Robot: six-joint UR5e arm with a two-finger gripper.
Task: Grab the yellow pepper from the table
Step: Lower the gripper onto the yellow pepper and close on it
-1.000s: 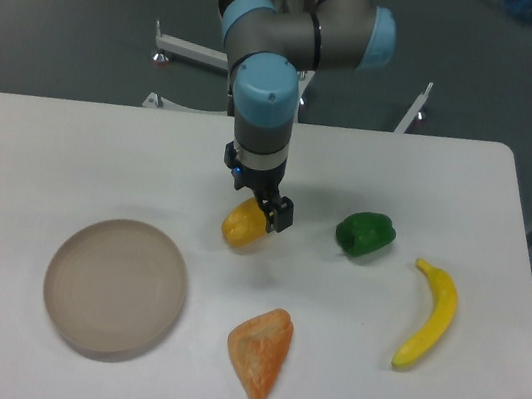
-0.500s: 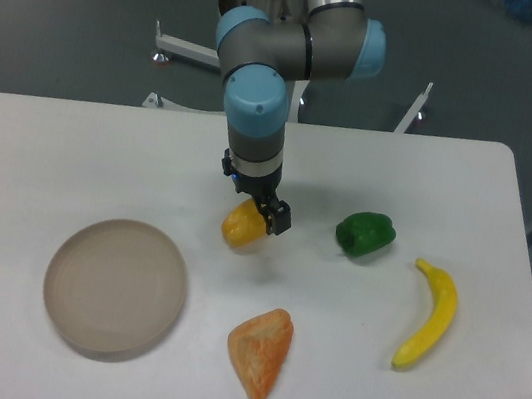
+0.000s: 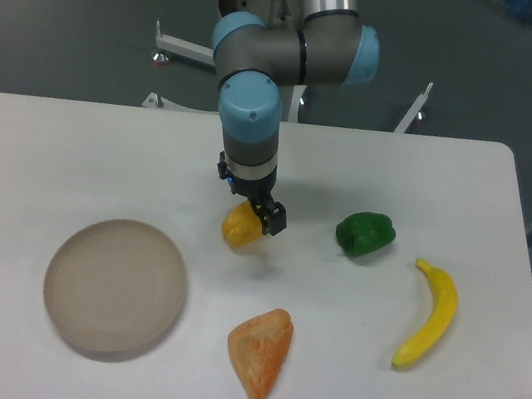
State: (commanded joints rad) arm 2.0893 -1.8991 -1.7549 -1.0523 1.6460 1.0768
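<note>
Yellow-orange blocky bell pepper (image 3: 240,229) sits near the middle of the white rectangular table (image 3: 40,154), below my two dark open jaws; my gripper (image 3: 251,210) isn't gripping it, left of a green pepper (image 3: 365,233).

White bench (image 3: 72,144) all across, plain and unpatterned. The pepper (image 3: 241,227) shows yellow-orange, deeper orange towards its lower side. Right over it, the tool (image 3: 262,213) is black, with a small blue spot on the mount above it. The arm (image 3: 252,106) carries light blue caps on grey and silver segments. To the right, a green pepper (image 3: 365,233), dark and glossy. Further right, a banana (image 3: 430,316), bright yellow with a darker greenish tip at each end. Down front, an orange wedge (image 3: 260,352), paler and mottled on top. At left, a plate (image 3: 115,285), dull beige-grey with faint rings. Behind it all, grey floor (image 3: 62,15).
</note>
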